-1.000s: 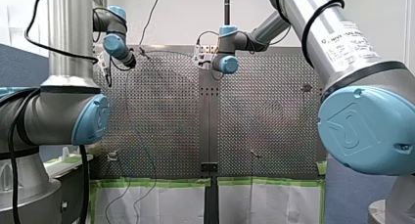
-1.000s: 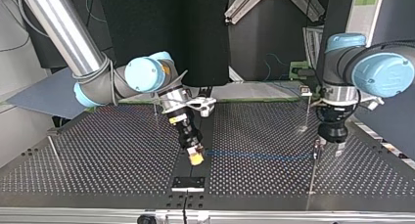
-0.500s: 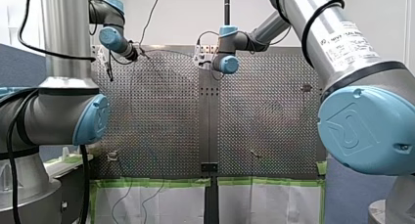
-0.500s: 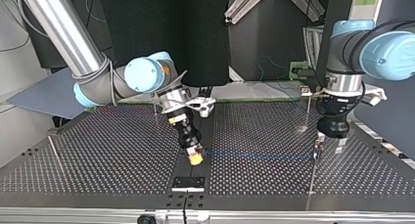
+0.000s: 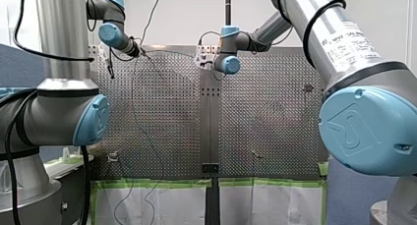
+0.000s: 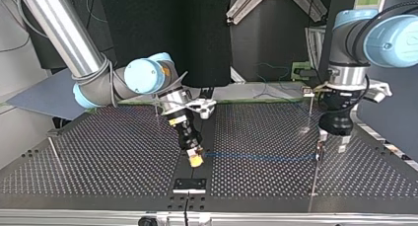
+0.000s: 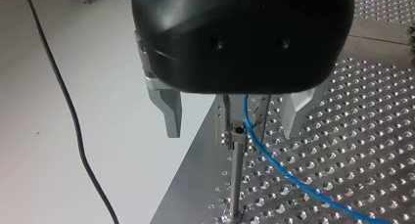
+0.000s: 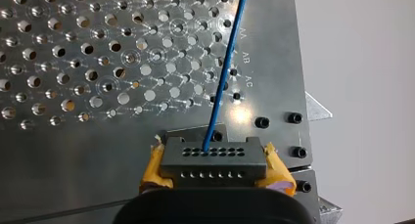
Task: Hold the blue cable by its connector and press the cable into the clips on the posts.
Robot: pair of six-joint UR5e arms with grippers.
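Near the lower middle of the top view, on the perforated metal table (image 6: 98, 162), my right arm's gripper (image 6: 196, 156) is clamped shut, its yellow pads (image 8: 153, 168) pressing on either end of the dark grey block connector (image 8: 213, 160), which has two rows of small holes. The thin blue cable (image 6: 261, 157) leaves one of those holes and runs low across the table toward the top view's right. It reaches a slim upright metal post (image 7: 236, 175) with a small clip (image 7: 238, 130) at its head. Above that post hangs my left arm's black gripper (image 7: 232, 117), its metal fingers (image 7: 169, 111) spread wide on either side of the clip and touching neither clip nor cable. The cable lies against the clip; whether it sits inside I cannot tell.
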